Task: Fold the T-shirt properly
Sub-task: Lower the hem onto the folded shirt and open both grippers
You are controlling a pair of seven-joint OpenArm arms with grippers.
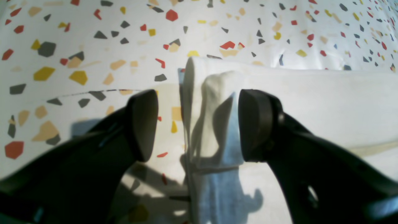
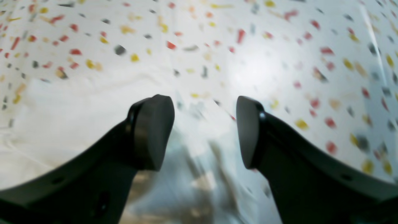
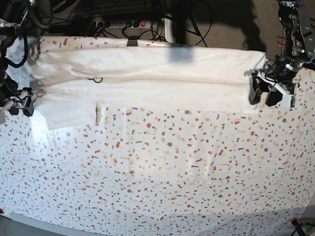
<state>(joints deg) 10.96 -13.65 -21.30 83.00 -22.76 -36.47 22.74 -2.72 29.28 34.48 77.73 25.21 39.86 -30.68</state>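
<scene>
The T-shirt [image 3: 147,73] lies plain white side up along the far edge of the table, folded into a long band, with a small black tag [image 3: 93,78] showing and no print visible. My left gripper [image 3: 263,96] is at the shirt's right end. In the left wrist view it [image 1: 199,124] is open, with a raised fold of the shirt [image 1: 214,118] standing between the fingers. My right gripper [image 3: 22,105] is at the shirt's left end. In the blurred right wrist view it [image 2: 202,133] is open and empty, with the shirt [image 2: 62,115] to its left.
The speckled terrazzo tablecloth [image 3: 172,172] covers the whole table in front of the shirt. A power strip [image 3: 120,23] and cables lie behind the table's far edge. The table's edges run close to both arms.
</scene>
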